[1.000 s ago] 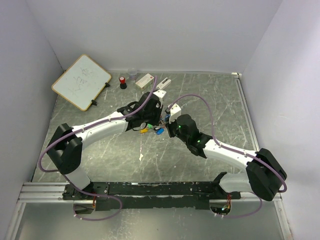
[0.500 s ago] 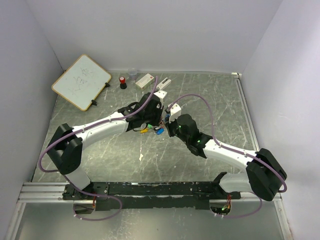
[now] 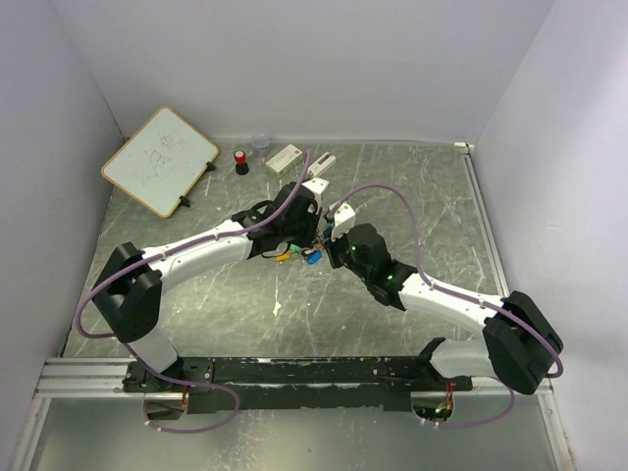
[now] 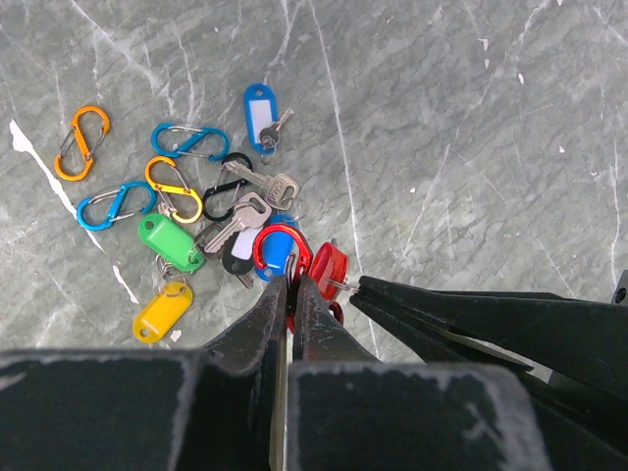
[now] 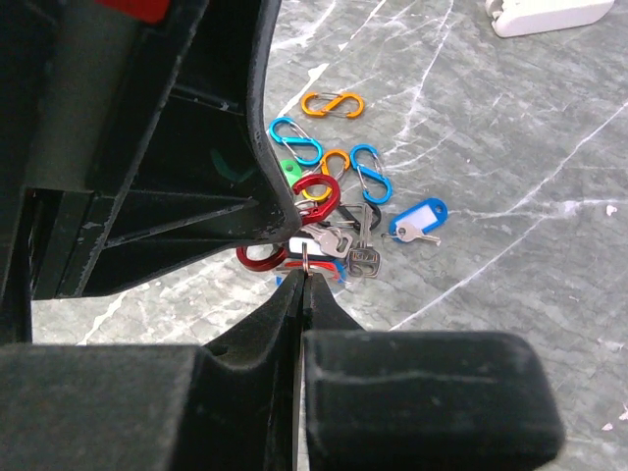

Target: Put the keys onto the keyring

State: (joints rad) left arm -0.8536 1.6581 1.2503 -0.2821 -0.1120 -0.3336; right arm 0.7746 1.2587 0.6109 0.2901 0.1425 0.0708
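change: almost none over the last second, both arms stay converged mid-desk, so threading looks held at fine alignment | left gripper (image 4: 290, 285): clamped on red S-shaped metal carabiner (image 4: 263, 243) | right gripper (image 5: 302, 285): pinching small steel split ring (image 5: 306, 257) of red-tagged key (image 4: 329, 267) | other coloured-tag keys (image 4: 235, 221): heaped on grey marbled desk (image 4: 471, 147) | pose: wrists angled down, tips nearly touching

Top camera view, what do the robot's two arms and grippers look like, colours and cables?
Both the left arm and right arm have white shells with bulky black joints. A purple cable loops along each. Small green lights glow on the right arm. The left gripper and right gripper have slim, tapering black fingers.
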